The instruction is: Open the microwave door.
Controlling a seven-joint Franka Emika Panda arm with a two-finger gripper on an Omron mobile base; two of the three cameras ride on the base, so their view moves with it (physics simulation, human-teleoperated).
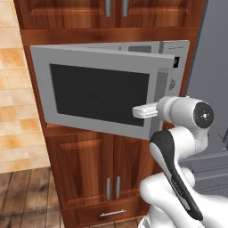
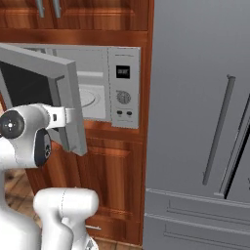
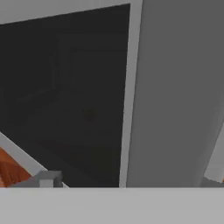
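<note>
The microwave door (image 1: 100,91) stands swung partly out from the microwave (image 2: 114,88), hinged at its 9 o'clock edge, its dark glass window facing the left base camera. The pale cavity and turntable show through the gap in the right base view, beside the control panel (image 2: 123,88). The gripper (image 1: 156,109) sits at the door's 3 o'clock edge, by the handle side; whether its fingers are spread or closed cannot be told. Brown cabinet doors (image 1: 95,171) sit at 6 o'clock, below the microwave.
</note>
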